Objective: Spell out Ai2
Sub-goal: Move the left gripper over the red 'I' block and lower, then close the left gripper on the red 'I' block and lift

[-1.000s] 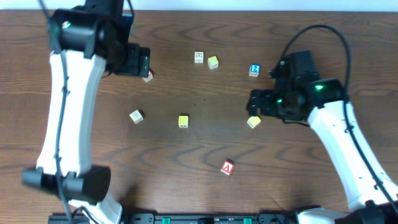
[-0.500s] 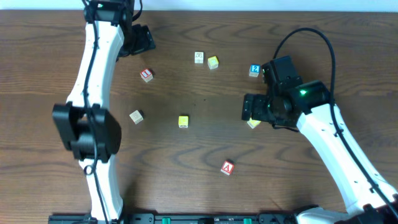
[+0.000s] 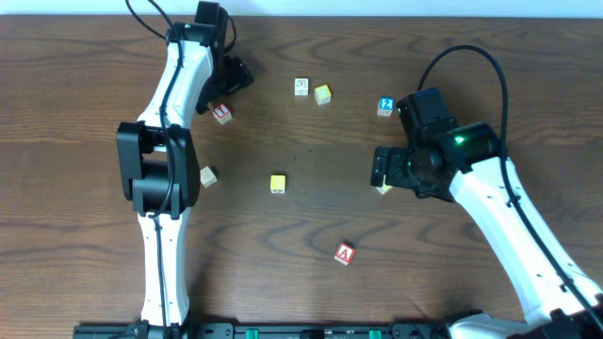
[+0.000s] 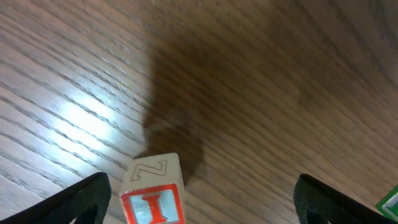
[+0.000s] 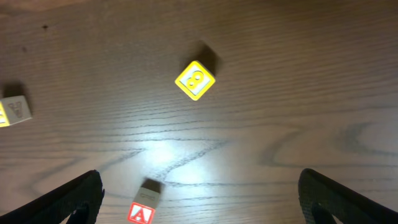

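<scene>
The red "I" block (image 3: 221,113) lies at the back left; in the left wrist view (image 4: 152,196) it sits just inside my left finger. My left gripper (image 3: 234,75) (image 4: 208,205) is open and empty, just behind that block. The red "A" block (image 3: 345,252) lies at the front centre and shows low in the right wrist view (image 5: 144,208). The blue "2" block (image 3: 385,105) sits at the back right. My right gripper (image 3: 381,169) (image 5: 199,199) is open and empty, over a yellow block (image 3: 383,187).
A yellow block (image 3: 278,183) (image 5: 195,80) lies mid-table. A white block (image 3: 301,87) and another yellow block (image 3: 323,93) sit together at the back. A tan block (image 3: 207,176) lies left of centre. A pale block (image 5: 12,112) shows at the right wrist view's left edge.
My left arm has swung right along the back of the table, its gripper now just behind the "I" block. My right gripper has shifted slightly left, partly covering the yellow block.
</scene>
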Tool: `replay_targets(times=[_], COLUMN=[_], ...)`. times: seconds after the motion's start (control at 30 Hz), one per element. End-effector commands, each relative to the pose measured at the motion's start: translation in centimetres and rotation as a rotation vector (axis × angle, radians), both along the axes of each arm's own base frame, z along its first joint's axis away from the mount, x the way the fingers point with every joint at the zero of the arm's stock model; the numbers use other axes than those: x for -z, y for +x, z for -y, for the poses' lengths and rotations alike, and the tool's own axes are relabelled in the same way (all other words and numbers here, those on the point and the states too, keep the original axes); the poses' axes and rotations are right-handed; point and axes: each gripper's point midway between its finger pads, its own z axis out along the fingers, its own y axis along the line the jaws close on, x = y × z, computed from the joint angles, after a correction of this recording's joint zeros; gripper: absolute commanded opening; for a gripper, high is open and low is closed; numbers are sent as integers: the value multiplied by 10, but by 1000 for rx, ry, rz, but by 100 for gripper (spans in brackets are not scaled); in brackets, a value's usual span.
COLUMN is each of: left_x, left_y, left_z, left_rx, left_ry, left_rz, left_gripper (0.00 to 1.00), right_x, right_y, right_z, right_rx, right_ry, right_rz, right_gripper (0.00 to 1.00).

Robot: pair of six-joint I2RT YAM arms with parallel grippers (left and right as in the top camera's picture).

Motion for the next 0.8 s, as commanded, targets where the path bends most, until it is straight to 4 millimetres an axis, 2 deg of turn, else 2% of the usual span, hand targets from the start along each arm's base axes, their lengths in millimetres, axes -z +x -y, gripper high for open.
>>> replay_targets(times=[0.0,0.2,0.3,0.77], left_x=[5,8,7,17], left_y=[-7,-31,-32,-27], left_z=[-3,-17,-22,-18], left_rx=[-81,-195,-214,-227], left_ry=[11,77,104,74], left_rz=[-34,-123,-124,-110], left_gripper=[92,92,93,92], right_x=[-6,-5,-5,-5], right_y=[1,-2,-2,-3], right_z=[6,7,7,7], right_rx=[21,21,21,21], right_ry=[-24,-28,-28,-28], right_rz=[20,8,8,5], right_gripper=[99,99,99,99])
